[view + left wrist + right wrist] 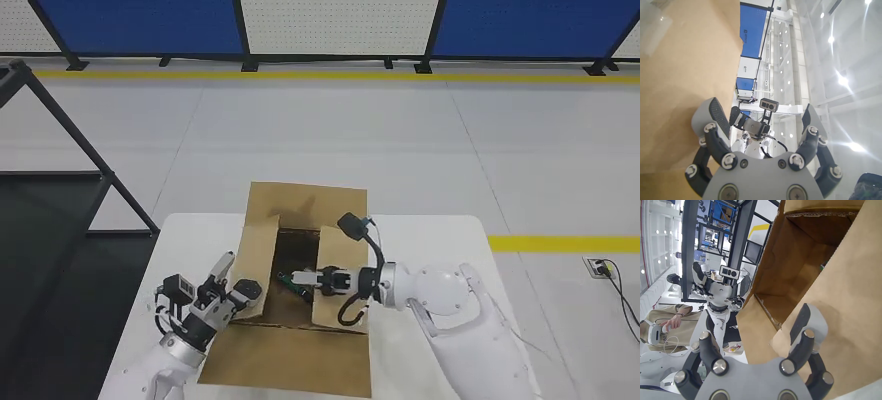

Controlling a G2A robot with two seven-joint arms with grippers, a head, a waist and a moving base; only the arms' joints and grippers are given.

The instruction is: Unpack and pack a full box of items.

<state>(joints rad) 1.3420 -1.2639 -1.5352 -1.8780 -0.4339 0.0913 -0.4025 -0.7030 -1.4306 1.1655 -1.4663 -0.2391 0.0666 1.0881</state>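
Top view: the box (300,210) is seen at lower centre on the white table (440,235). Its opening is turned up to the camera and its flaps are spread toward the top and bottom of the frame; the long axis of its body cannot be told. A dark green item (293,281) lies inside. The left gripper (235,281) is held at lower left, against the raised left flap. The right gripper (328,281) is held at the right flap, beside the item, its arm entering from lower right.

Left wrist view: the left gripper (762,117) is seen wide open with nothing held. One pad (718,115) lies just beside a flap (687,75). The right gripper (751,123) is seen between the fingers, farther off.

Right wrist view: the right gripper (755,323) is spread wide, with a flap edge standing between the jaws, unclamped. One finger (808,321) is laid against another flap. The left gripper (721,285) is seen farther off, open.
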